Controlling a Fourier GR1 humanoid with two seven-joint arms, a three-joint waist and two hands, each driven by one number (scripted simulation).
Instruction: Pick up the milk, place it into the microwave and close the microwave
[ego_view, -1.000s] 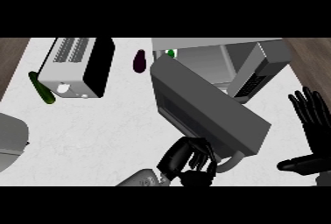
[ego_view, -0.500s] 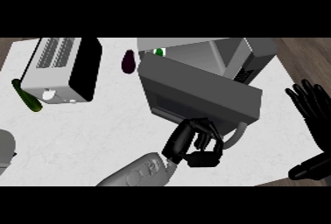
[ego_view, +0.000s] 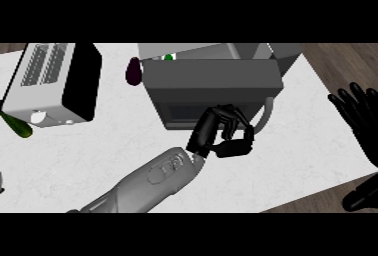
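Curling its fingers, the left robot hand sits against the lower front of the microwave door, just left of the pale door handle. It holds nothing, and the fingers are not round the handle. Its grey forearm comes in from the lower left across the bench.

The door stands across the front of the microwave; can't tell if it is fully shut.

The milk is not plainly visible. A small green-and-white bit peeks over the door's top edge at the microwave body; can't tell if that's the milk.

The right robot hand rests at the view's right edge with its fingers straight and pointing up, holding nothing, well apart from the microwave.

A toaster sits on the bench at the left, with a dark purple aubergine between it and the microwave. A green vegetable lies at the left edge, just beside the toaster.
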